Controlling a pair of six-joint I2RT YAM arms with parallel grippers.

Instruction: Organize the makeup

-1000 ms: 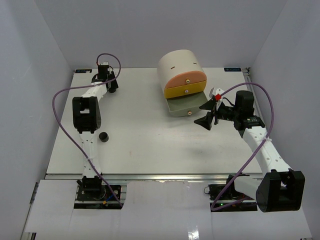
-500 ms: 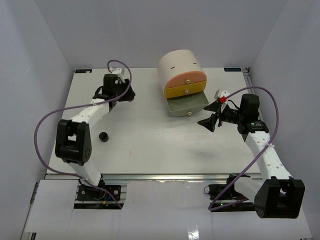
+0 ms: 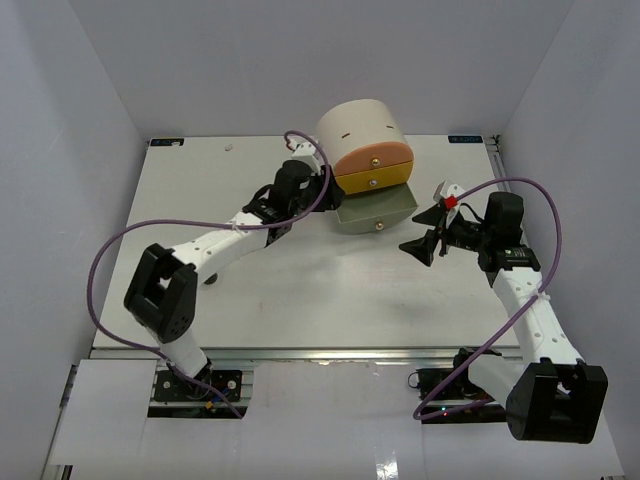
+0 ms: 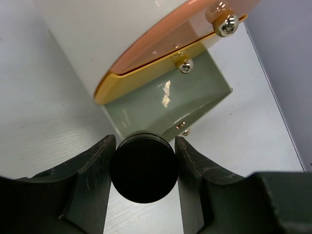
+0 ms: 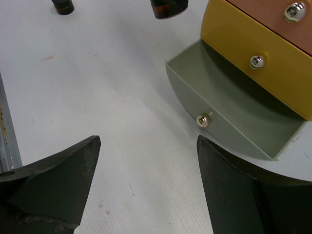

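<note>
Nearest to the arm bases, a small dark container (image 5: pixel 63 5) stands alone on the table (image 3: pixel 300 290), close beside the left forearm and well apart from the box; I judge that it waits for its turn. A little farther, the right gripper (image 5: pixel 147 144) hovers above the bare table with its fingers spread wide and nothing between them. It faces the front of the grey-green drawer (image 5: pixel 229 112), near the knob, probably so that it can steady or push that drawer when needed without blocking the way in. On the other side, the left gripper (image 4: pixel 145 151) pinches a small black jar (image 4: pixel 144 168) across its round sides, one finger on each side, a hold that should let the jar fall free when the fingers part. The jar is in the air just beside the left corner of the drawer, not yet over its middle. This drawer is pulled out and shows nothing inside, so I believe it is the goal for the jar. Behind it the yellow drawer (image 3: pixel 372 181) and the orange drawer (image 3: pixel 370 158) are closed, stacked in the cream round box (image 3: pixel 355 125) at the far part of the table.
</note>
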